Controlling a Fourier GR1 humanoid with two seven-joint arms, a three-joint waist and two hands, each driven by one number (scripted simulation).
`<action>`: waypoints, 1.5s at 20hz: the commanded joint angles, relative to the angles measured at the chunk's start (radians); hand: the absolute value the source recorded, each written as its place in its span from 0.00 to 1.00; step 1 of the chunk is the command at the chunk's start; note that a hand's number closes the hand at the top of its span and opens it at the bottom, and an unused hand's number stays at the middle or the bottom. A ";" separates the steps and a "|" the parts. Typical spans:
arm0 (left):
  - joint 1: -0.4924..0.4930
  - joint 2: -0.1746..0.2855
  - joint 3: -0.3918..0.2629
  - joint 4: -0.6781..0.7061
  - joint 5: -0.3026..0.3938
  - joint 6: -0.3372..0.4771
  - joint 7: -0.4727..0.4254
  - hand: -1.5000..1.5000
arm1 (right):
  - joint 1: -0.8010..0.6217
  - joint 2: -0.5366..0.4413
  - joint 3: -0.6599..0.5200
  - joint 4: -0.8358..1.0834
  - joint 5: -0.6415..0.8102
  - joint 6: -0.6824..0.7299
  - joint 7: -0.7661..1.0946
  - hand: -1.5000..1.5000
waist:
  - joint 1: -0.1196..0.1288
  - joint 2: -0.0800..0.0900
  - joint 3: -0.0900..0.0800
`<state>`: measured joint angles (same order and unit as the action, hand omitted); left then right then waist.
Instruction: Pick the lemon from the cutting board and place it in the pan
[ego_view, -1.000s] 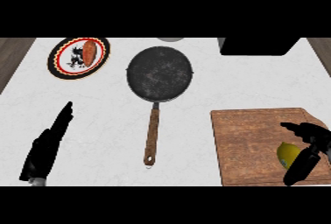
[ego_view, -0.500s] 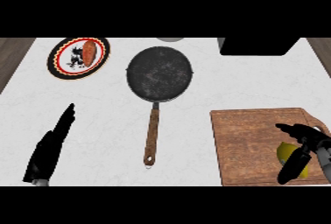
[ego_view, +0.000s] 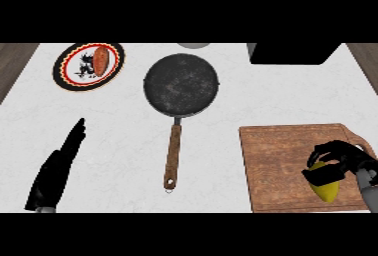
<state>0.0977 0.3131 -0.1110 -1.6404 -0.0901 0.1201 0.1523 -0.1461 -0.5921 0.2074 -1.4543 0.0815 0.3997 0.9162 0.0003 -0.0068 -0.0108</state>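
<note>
R hand (ego_view: 339, 158) has now clenched round lemon (ego_view: 328, 190) on board (ego_view: 288, 160); grasp looks made, lift next twd pan (ego_view: 181, 85) at 10 o'clock. L hand (ego_view: 57, 170) flat, released.

Patterned plate (ego_view: 88, 66) far left — black box (ego_view: 295, 53) opposite.

Upper part of lemon (ego_view: 328, 190) hidden under curled fingers of right hand (ego_view: 338, 159); its lower part shows. Right side of board (ego_view: 284, 165) hidden behind the same hand. Right forearm cut off just past the wrist. Black box (ego_view: 295, 52), well above right hand: top cut off, kind unclear. Grey round thing (ego_view: 193, 45), further left: sliver only. Left hand (ego_view: 57, 172): wrist cut off. Plate (ego_view: 68, 82) above it: picture unreadable.
</note>
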 joint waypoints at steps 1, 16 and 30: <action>-0.022 0.015 0.049 0.007 0.033 -0.046 0.015 0.50 | 0.092 0.037 0.008 -0.048 0.015 0.012 -0.013 1.00 | -0.004 0.006 0.011; -0.038 -0.026 0.020 0.051 -0.015 -0.029 -0.021 0.50 | -0.447 -0.017 0.088 0.183 0.462 -0.200 -0.394 1.00 | 0.025 0.012 0.011; -0.022 -0.035 0.048 0.100 -0.027 -0.039 -0.101 0.50 | -0.761 0.259 0.058 0.428 0.600 -0.504 -0.652 1.00 | 0.022 0.012 0.010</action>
<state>0.0701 0.2832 -0.0856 -1.6023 -0.1124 0.0786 0.1239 -0.8305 -0.4216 0.2846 -1.0850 0.6883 -0.0884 0.2866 0.0315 0.0063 0.0003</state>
